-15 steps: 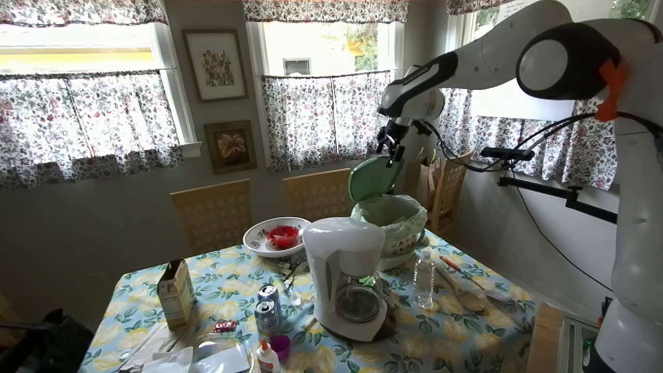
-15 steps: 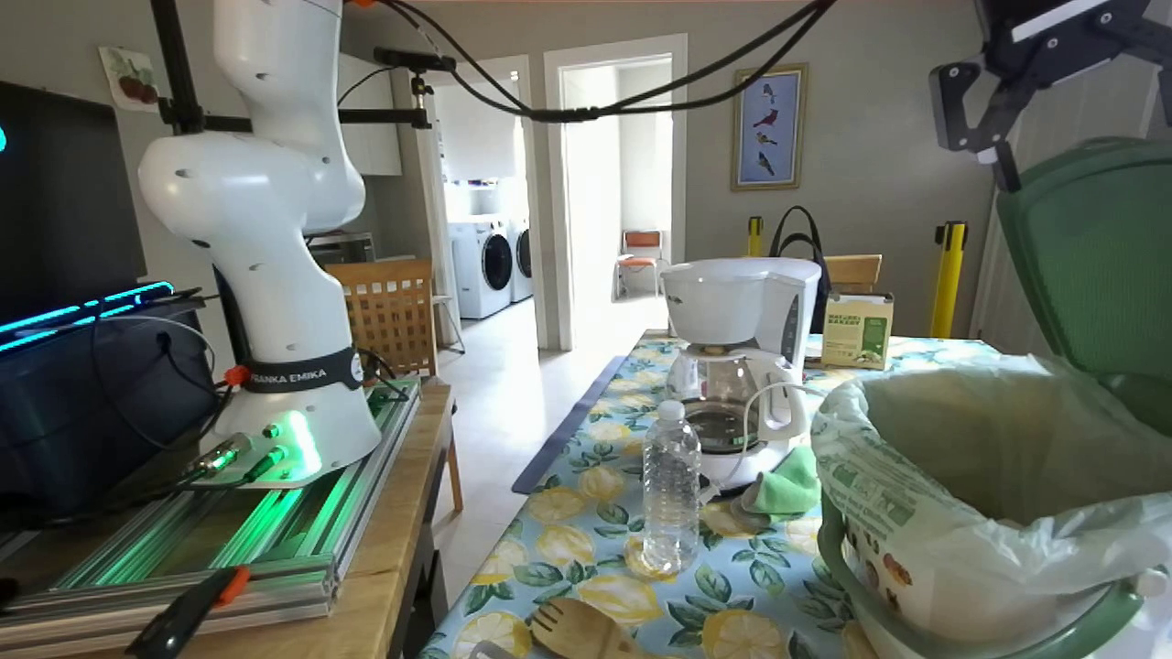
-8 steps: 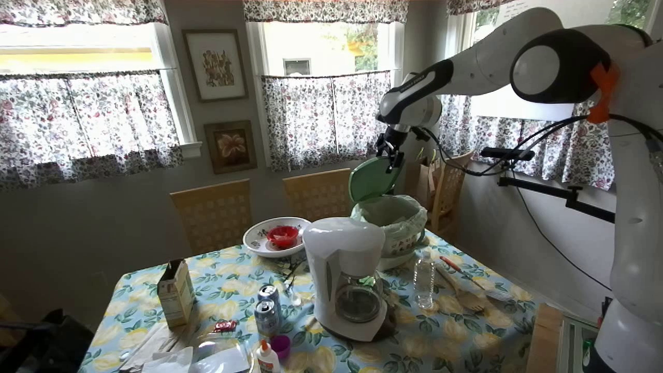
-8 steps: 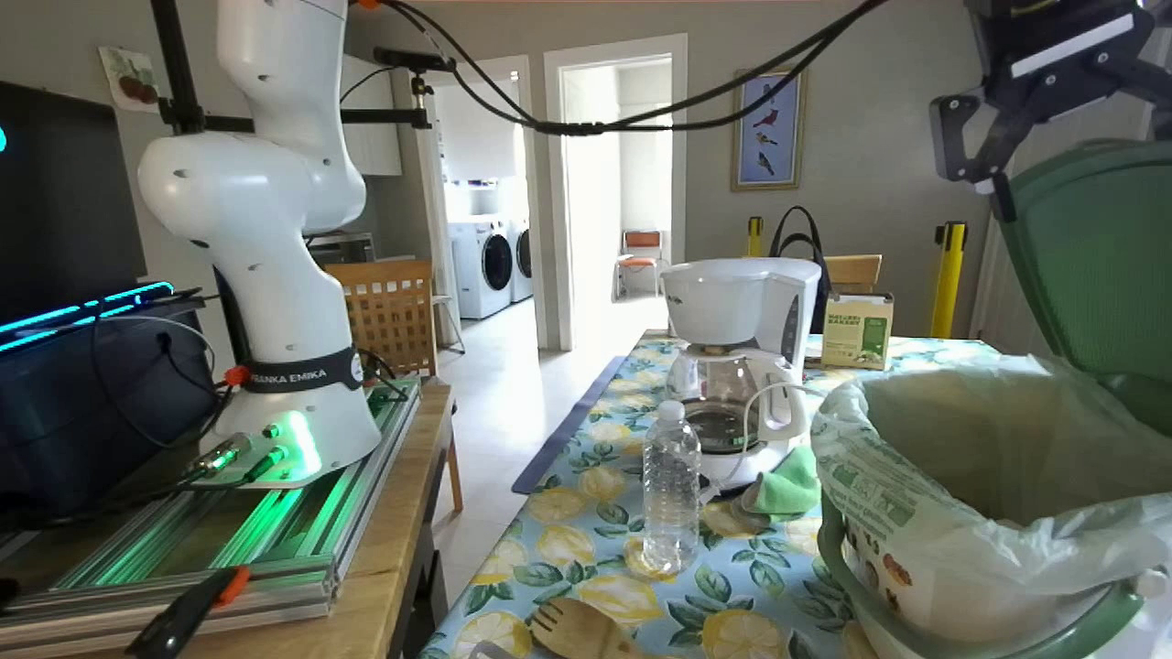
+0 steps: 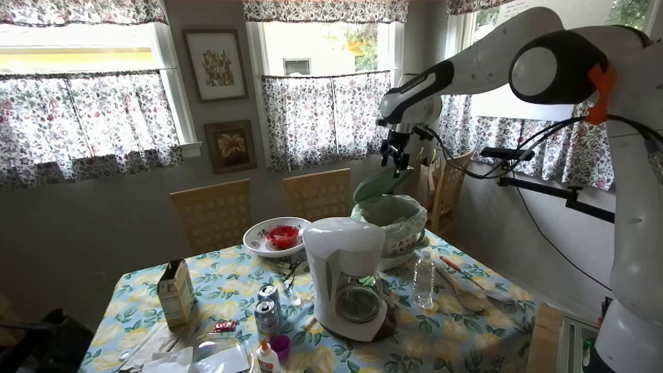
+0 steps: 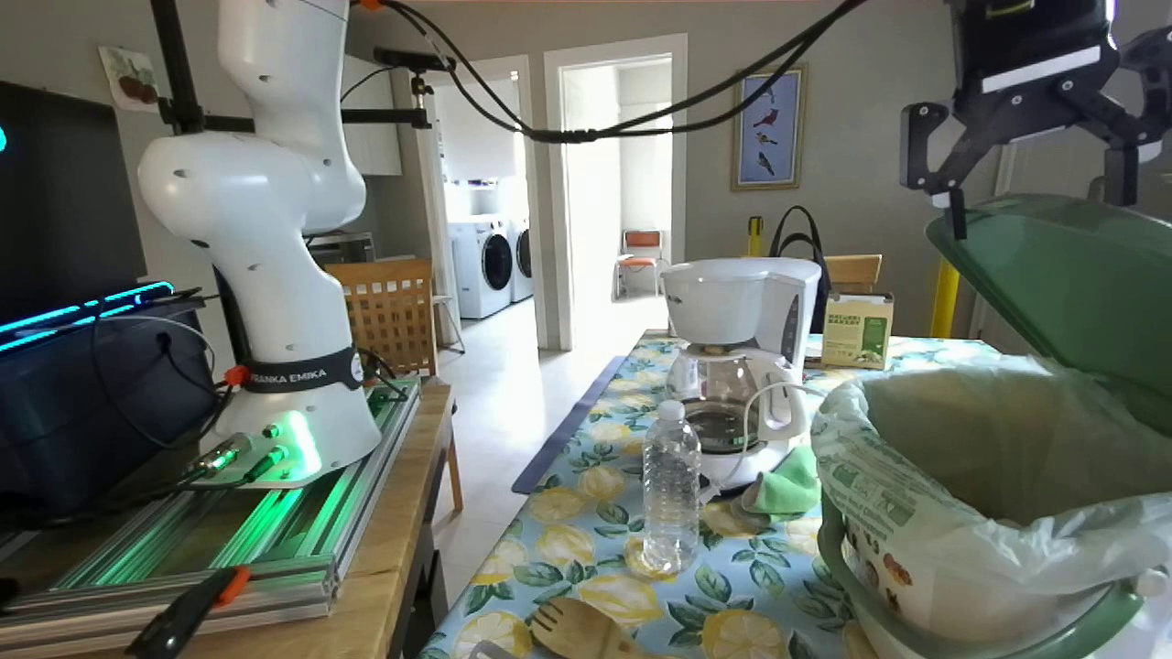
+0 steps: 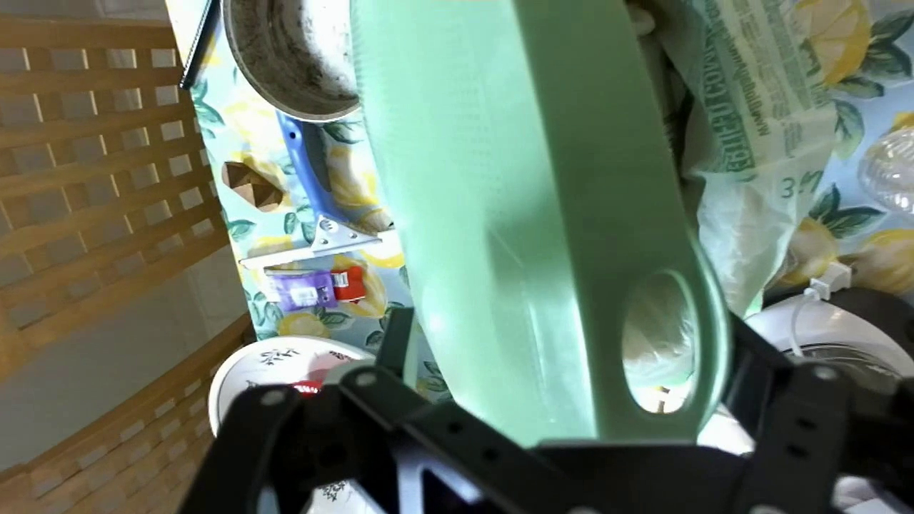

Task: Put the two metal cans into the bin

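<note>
Two silvery-grey cans, a front can [image 5: 266, 320] and a can just behind it [image 5: 269, 294], stand upright side by side left of the white coffee maker in an exterior view. The bin [image 5: 400, 244] stands behind the coffee maker; it also shows in an exterior view [image 6: 916, 586]. Its green lid [image 6: 1090, 284] is part open, tilted over the back of the lined opening. My gripper [image 5: 391, 167] is open above the lid, fingers spread on either side of its edge [image 7: 571, 350]. One finger looks close to the lid's handle hole; contact cannot be told. The cans are out of the wrist view.
The coffee maker [image 5: 342, 274] stands between cans and bin. A clear bottle [image 5: 424, 282], a white bowl [image 5: 259, 239] with a red bowl [image 5: 283, 236], a box [image 5: 176, 294], a glue bottle [image 5: 267, 357] and a purple cup [image 5: 280, 346] are on the table.
My gripper has moved lower and turned, with both fingers now showing. The green lid has swung down from nearly upright to a flatter tilt. The cans have not moved.
</note>
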`<control>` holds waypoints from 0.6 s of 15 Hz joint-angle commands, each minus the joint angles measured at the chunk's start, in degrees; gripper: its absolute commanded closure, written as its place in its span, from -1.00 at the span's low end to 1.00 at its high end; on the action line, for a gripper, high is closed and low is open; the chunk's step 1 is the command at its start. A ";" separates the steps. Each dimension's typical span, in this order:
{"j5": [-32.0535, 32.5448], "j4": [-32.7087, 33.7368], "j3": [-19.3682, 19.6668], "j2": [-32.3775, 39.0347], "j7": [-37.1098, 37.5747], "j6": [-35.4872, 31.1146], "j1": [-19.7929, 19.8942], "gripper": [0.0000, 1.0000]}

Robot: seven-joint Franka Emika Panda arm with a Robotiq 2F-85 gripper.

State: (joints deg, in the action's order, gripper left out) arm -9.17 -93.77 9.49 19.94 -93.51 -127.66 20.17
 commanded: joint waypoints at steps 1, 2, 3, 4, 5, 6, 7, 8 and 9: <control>3.59 1.37 0.09 -1.11 2.48 5.42 -0.55 -1.00; 4.14 1.46 0.12 -1.38 3.08 7.45 -0.77 -1.00; 4.59 1.46 0.17 -1.65 3.60 9.49 -0.98 -1.00; 5.08 1.52 0.26 -1.91 4.71 12.19 -1.26 -1.00; 6.31 0.90 0.63 -2.41 7.05 12.83 -1.88 -1.00; 7.10 0.36 0.78 -3.05 9.63 13.84 -2.37 -1.00; 8.08 -0.09 0.94 -3.53 12.61 13.80 -2.83 -1.00; 8.76 -1.61 1.14 -4.62 17.17 11.04 -3.46 -1.00; 9.48 -2.16 1.27 -5.19 21.07 10.41 -3.91 -1.00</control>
State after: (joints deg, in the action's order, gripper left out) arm -3.09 -93.15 9.70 17.59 -82.45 -115.61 18.35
